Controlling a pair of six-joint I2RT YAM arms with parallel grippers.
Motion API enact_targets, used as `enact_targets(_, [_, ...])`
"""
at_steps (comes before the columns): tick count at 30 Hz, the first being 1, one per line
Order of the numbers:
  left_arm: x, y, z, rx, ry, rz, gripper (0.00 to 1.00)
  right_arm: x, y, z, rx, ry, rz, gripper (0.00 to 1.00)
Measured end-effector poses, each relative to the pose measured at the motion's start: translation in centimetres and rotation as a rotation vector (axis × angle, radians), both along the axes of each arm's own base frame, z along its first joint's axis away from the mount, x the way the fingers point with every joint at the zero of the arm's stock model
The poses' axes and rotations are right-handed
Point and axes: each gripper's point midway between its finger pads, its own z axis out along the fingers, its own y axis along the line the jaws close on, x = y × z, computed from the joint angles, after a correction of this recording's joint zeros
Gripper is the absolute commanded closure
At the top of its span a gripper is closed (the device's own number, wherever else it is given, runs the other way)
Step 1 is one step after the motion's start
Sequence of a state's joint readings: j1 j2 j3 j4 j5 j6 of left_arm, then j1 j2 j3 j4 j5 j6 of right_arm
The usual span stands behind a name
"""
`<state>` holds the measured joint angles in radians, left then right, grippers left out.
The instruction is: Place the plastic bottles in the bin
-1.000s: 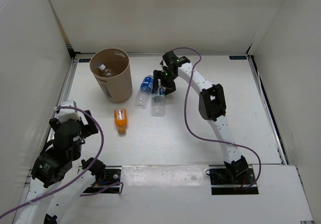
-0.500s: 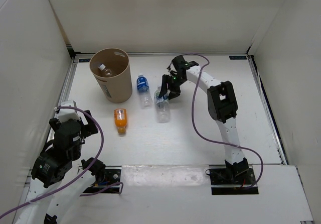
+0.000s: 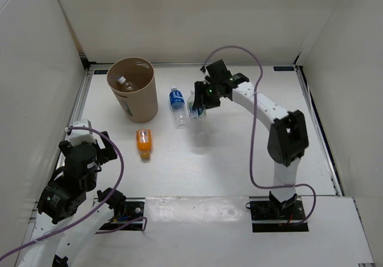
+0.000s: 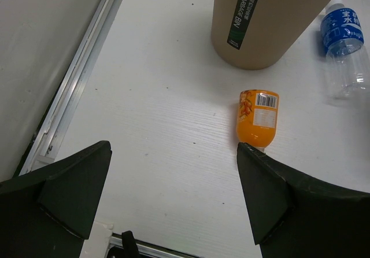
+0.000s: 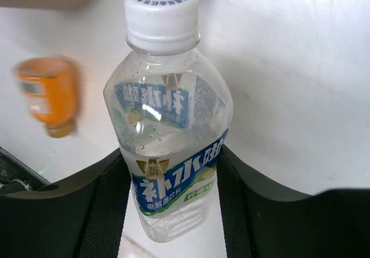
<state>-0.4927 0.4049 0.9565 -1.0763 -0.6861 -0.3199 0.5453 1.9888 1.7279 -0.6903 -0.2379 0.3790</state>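
The tan bin [image 3: 133, 93] stands at the back left, with a plain clear bottle [image 3: 126, 85] inside it. My right gripper [image 3: 201, 103] is shut on the clear bottle with the white-green label [image 5: 167, 136] and holds it above the table, right of the bin. In the right wrist view this gripper [image 5: 170, 194] clamps the bottle's lower body, cap pointing up toward the camera. The blue-label bottle [image 3: 178, 107] lies on the table next to it. The short orange bottle [image 3: 143, 142] lies in front of the bin. My left gripper [image 4: 173, 194] is open and empty, left of the orange bottle [image 4: 257, 116].
White walls close off the left, back and right of the table. A metal rail [image 4: 81, 67] runs along the left edge. The bin [image 4: 272, 21] carries a dark label in the left wrist view. A purple cable [image 3: 254, 129] loops off the right arm.
My right gripper has lifted the white-green bottle off the table and moved it up and rightward. The blue-label bottle shifted a little to the right. The left arm has not moved.
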Motion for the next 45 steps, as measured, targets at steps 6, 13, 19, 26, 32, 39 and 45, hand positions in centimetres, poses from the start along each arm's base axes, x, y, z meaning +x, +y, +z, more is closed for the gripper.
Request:
enact_targets(6, [-0.1,0.1,0.1,-0.001,-0.004,0.0,0.0,-2.4,5.9,15.1,0.093,-0.575,0.095,1.0])
enact_targets(13, [-0.2,0.2,0.2,-0.006,-0.014,0.002,0.0,-4.6,12.7,26.3,0.227,-0.957,0.138,1.0])
enact_targets(19, [-0.3,0.2,0.2,-0.008,-0.019,0.001,0.0,-2.0,18.2,29.8,0.262,-1.145,0.119,1.0])
enact_targets(26, [-0.5,0.3,0.5,-0.015,-0.036,0.0,0.0,0.9,24.7,29.0,0.305,-1.288,0.106,1.0])
enact_targets(32, [-0.7,0.5,0.8,-0.025,-0.058,0.001,0.0,4.2,25.5,25.8,0.329,-1.248,0.085,0.89])
enact_targets(39, [-0.8,0.5,0.8,-0.025,-0.062,0.0,0.0,8.2,23.0,24.9,0.338,-1.209,0.017,0.36])
enact_targets(45, [-0.8,0.7,0.9,-0.023,-0.066,0.01,0.0,7.5,23.7,24.0,0.356,-1.164,0.05,0.1])
